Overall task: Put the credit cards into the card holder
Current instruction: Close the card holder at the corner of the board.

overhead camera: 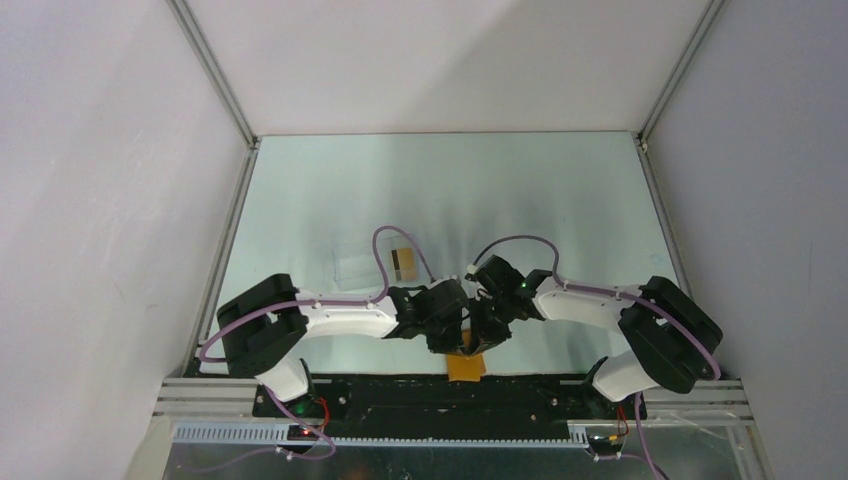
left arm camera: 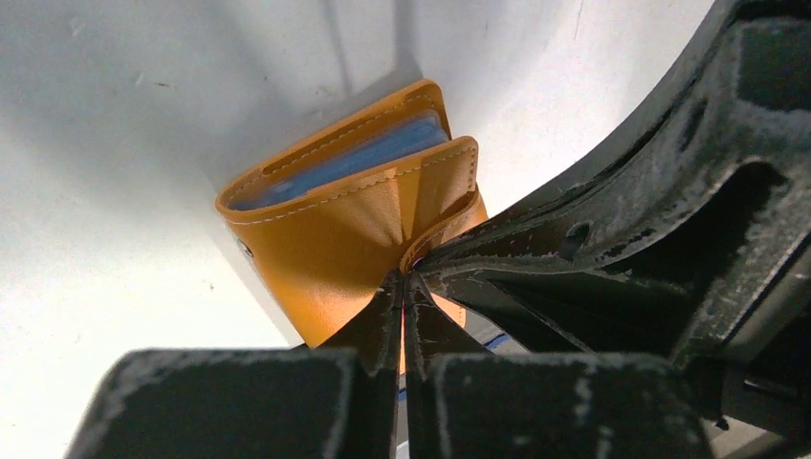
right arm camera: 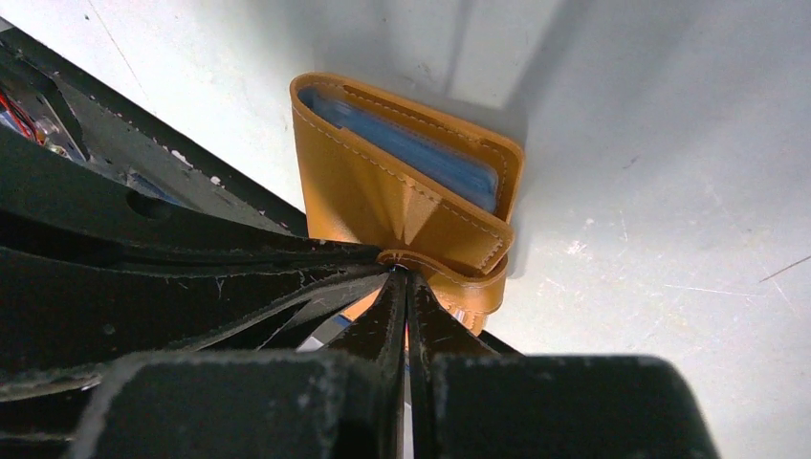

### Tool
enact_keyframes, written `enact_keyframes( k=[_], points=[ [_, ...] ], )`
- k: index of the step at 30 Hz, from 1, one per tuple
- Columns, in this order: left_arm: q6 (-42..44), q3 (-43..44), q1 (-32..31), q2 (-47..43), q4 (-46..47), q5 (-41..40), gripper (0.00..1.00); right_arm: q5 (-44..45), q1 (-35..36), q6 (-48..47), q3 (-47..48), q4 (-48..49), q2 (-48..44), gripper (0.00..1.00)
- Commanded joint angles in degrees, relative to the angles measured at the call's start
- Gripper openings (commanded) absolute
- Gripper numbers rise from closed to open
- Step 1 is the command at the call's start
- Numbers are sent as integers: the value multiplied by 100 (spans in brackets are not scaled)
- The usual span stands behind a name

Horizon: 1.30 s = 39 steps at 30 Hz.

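1. Top external view: the small orange-mustard bifold card holder [overhead camera: 466,368] sits at the near edge of the pale table [overhead camera: 560,200]. The left gripper [overhead camera: 447,330] and right gripper [overhead camera: 490,328] meet over it. A thin tan-orange rectangular credit card [overhead camera: 404,263] lies well behind, at a clear plastic case [overhead camera: 358,263]; whether on or inside it cannot be told.
2. Left wrist view: the left gripper's jaws are pressed together, pinching the card holder's edge. Blue inner panels [left arm camera: 383,148] show between the partly folded covers.
3. Right wrist view: the right gripper's jaws are likewise closed on the card holder, near its tab clasp [right arm camera: 478,273].
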Motion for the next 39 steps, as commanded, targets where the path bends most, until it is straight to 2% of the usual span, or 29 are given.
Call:
enact_keyframes(
  k=[1, 10, 14, 19, 23, 26, 32, 35, 39],
  points=[
    [-260, -161, -174, -32, -68, 116, 0, 457, 259, -34, 1, -184, 431, 0],
    [-493, -278, -207, 235, -75, 295, 0, 949, 491, -46, 159, -725, 1220, 0],
    [-372, -193, -209, 250, -74, 273, 0, 868, 438, -157, 275, -676, 891, 0],
    [-38, 167, -165, 158, -81, 144, 0, 195, -111, -202, 409, -336, -61, 1],
    [75, 298, -82, 68, -79, 69, 0, -101, -583, -287, 513, -235, -402, 13],
    [117, 319, -8, 29, -68, 64, 0, -176, -788, -428, 657, -266, -213, 16],
    [139, 321, 45, 11, -80, 69, 0, -63, -721, -733, 924, -624, 494, 10],
    [142, 308, 81, -17, -78, 63, 0, -57, -639, -784, 929, -668, 599, 3],
    [166, 313, 115, -31, -77, 82, 0, 134, -488, -793, 929, -721, 708, 1]
  ],
)
